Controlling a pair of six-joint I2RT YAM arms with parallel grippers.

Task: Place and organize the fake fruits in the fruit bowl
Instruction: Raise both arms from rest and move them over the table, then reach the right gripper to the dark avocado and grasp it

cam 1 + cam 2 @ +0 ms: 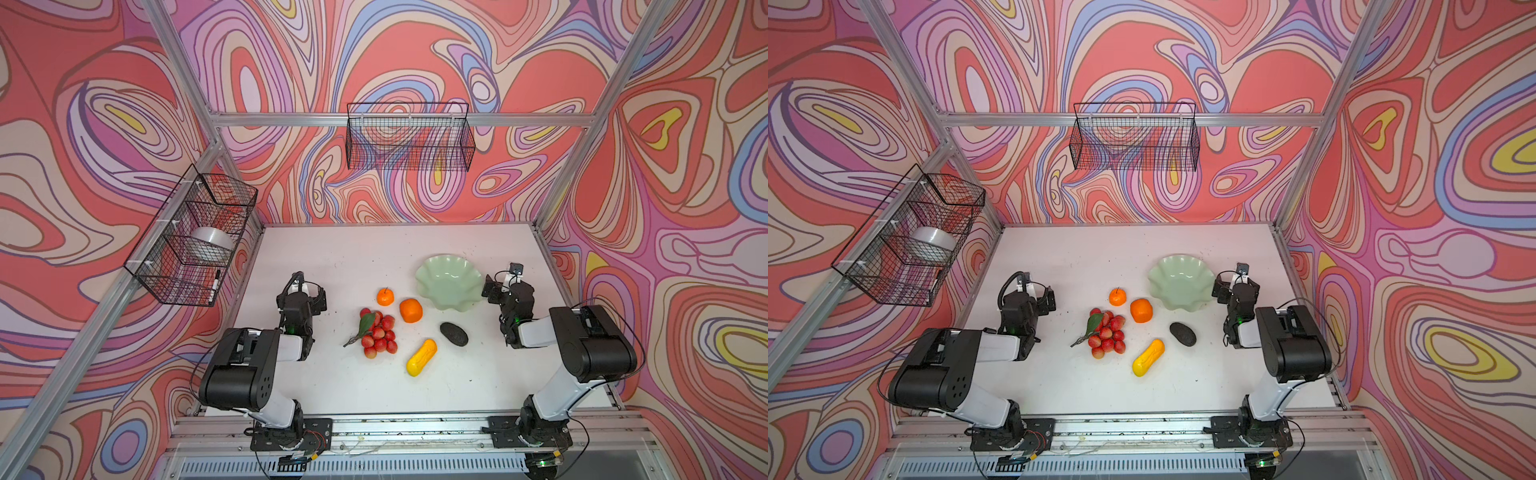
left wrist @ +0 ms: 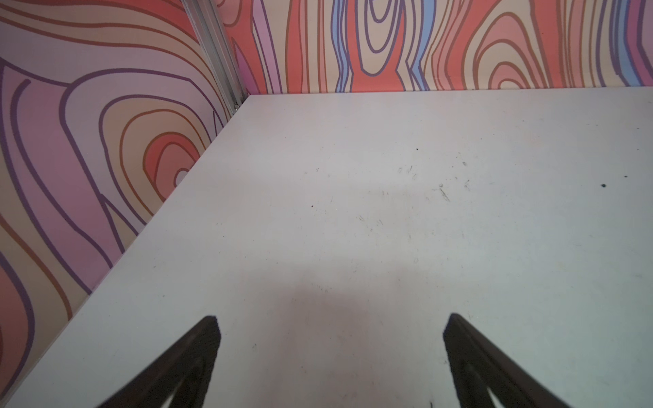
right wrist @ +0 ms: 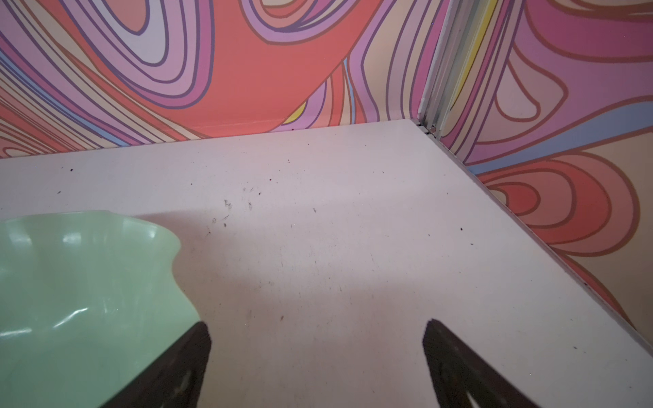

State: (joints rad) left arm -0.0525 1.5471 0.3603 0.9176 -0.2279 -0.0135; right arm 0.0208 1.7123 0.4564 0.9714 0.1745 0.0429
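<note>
Left gripper (image 2: 332,318), right gripper (image 3: 317,323) gape; 2 oranges (image 1: 385,296) (image 1: 411,310), 1 avocado (image 1: 454,333), 1 bowl (image 1: 449,282)

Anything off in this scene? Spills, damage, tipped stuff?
Nothing serious. The pale green fruit bowl sits upright and empty; the fake fruits lie loose on the table, intact. Only oddities: dark specks on it, and a white bowl tipped on its side in the wire basket.

Found bowl (image 1: 449,282) on table (image 1: 353,257), right of centre, toward the back. Noted smaller orange (image 1: 385,296) left of bowl, bigger orange (image 1: 411,310) between them, slightly nearer. Logged berry cluster (image 1: 379,338) nearer still, leftmost; avocado (image 1: 454,334) before bowl; long fruit (image 1: 421,357) nearest, between cluster and avocado.
</note>
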